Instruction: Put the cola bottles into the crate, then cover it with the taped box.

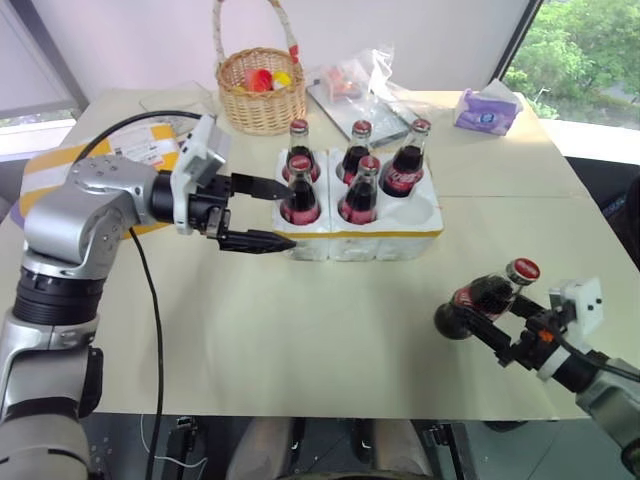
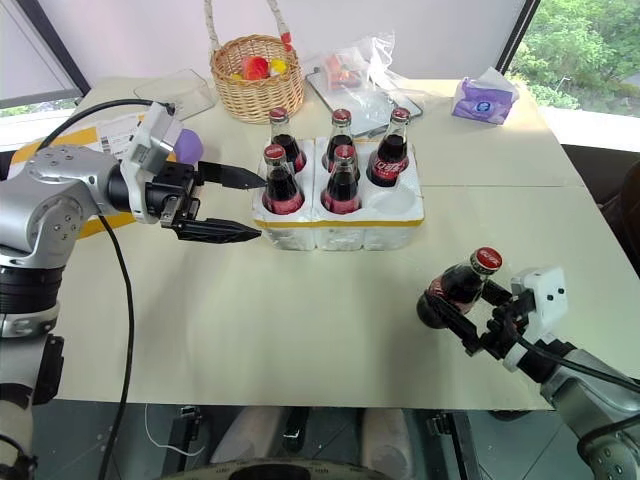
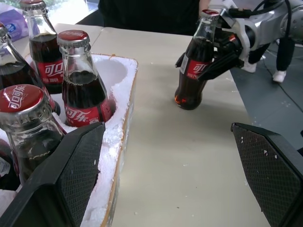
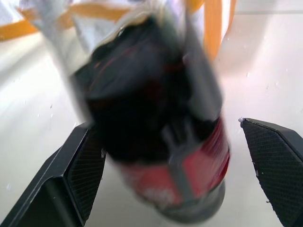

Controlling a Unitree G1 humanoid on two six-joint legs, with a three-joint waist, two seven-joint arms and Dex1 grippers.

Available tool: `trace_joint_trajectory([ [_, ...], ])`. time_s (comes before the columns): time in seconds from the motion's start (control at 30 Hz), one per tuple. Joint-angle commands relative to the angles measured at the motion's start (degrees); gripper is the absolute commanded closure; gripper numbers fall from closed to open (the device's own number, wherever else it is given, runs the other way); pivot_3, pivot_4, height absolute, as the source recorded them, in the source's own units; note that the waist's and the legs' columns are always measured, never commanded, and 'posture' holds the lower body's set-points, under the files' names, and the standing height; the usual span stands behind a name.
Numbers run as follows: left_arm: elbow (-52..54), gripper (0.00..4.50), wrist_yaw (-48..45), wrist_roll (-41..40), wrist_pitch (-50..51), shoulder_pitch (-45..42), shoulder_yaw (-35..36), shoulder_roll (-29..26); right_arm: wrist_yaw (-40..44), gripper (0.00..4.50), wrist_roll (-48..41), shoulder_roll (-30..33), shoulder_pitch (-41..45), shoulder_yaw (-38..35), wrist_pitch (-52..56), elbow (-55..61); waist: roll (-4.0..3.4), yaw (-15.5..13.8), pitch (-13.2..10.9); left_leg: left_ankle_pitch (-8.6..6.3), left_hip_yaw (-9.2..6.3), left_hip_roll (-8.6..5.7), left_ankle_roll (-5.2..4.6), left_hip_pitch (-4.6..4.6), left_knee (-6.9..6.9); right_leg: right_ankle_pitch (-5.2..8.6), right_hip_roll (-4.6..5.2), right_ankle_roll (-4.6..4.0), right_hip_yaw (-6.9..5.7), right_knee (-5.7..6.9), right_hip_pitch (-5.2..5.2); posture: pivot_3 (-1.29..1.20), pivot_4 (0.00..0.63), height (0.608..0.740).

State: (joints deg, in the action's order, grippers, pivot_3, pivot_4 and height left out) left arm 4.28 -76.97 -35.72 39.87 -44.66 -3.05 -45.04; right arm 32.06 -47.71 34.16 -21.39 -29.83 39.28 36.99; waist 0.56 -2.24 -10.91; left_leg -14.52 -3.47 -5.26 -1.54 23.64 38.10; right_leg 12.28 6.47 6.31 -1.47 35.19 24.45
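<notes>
Beige tabletop (image 1: pixel 330 330) is filling most of the head views, with a pale wall running behind it and a window showing green trees in the upper right. White foam, the crate (image 1: pixel 415 235) is sitting in the upper middle, holding five cola bottles (image 1: pixel 358 192) and leaving one hole bare at its right front corner. At the far left, the taped box (image 1: pixel 60 165) is lying partly hidden behind the left arm. A wicker basket (image 1: pixel 262 92) is standing at the top centre, clear plastic bags (image 1: pixel 360 75) just right of it, and a purple tissue pack (image 1: pixel 487 110) near the upper right. The left gripper (image 1: pixel 268 213) is hovering with fingers spread wide and empty at the crate's left end. In the lower right, the right gripper (image 2: pixel 462 312) is framing a sixth, tilted bottle (image 1: pixel 490 292), one finger against the glass and the other standing clear of it in the right wrist view; the bottle's base is touching the table, well apart from the crate.
</notes>
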Motion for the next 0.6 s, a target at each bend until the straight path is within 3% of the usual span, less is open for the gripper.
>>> trace_joint_trajectory([
  [0.03,1.6,0.0,0.4,-0.9,0.0,0.1,1.6,-0.4,0.6,1.42,-2.7,-0.6,0.7,-1.2,-1.3,0.6,0.0,0.0,0.0,0.0,-0.01,0.0,0.0,0.0,0.0,-0.01,0.0,0.01,0.0,0.0,0.0,0.0,0.15,0.74],
  [0.07,1.7,0.0,0.4,-0.9,0.1,0.1,1.7,-0.4,0.7,1.69,-3.6,-0.6,0.8,-1.6,-1.3,0.8,0.0,0.0,0.0,0.0,0.0,0.0,0.0,0.0,0.0,-0.04,0.0,0.07,0.0,0.0,0.0,0.0,0.15,0.74],
  [0.2,1.8,0.0,0.5,-1.3,0.5,0.0,1.9,-0.4,0.1,1.7,-11.5,0.7,3.8,-5.4,-0.2,0.6,-0.03,0.1,0.0,0.0,0.0,0.0,0.0,0.0,-0.01,-0.05,-0.01,0.08,0.0,0.01,0.02,0.0,0.15,0.74],
  [0.37,1.8,0.0,1.2,-1.7,1.0,-0.1,2.6,-0.4,-3.1,1.7,-25.0,6.1,15.0,-7.8,1.9,-2.6,-0.05,0.4,0.0,0.0,0.05,0.0,0.0,-0.01,0.0,-0.05,0.01,0.06,0.04,0.01,0.02,0.0,0.15,0.74],
  [0.5,2.6,0.0,2.7,-2.3,1.2,0.6,3.7,-0.5,-7.8,1.7,-28.0,9.3,30.0,-2.8,3.2,-8.8,-0.04,0.4,0.0,0.01,0.04,0.04,0.0,-0.03,-0.05,-0.05,-0.01,0.06,0.04,0.02,0.02,0.0,0.15,0.74],
  [0.6,3.6,0.0,3.8,-2.2,1.1,1.7,4.5,-0.6,-9.7,1.7,-23.0,9.1,42.1,4.0,3.9,-16.5,-0.04,0.7,0.0,0.01,0.05,0.03,0.0,-0.03,-0.05,-0.05,0.0,0.05,0.04,0.02,0.02,0.0,0.15,0.74],
])
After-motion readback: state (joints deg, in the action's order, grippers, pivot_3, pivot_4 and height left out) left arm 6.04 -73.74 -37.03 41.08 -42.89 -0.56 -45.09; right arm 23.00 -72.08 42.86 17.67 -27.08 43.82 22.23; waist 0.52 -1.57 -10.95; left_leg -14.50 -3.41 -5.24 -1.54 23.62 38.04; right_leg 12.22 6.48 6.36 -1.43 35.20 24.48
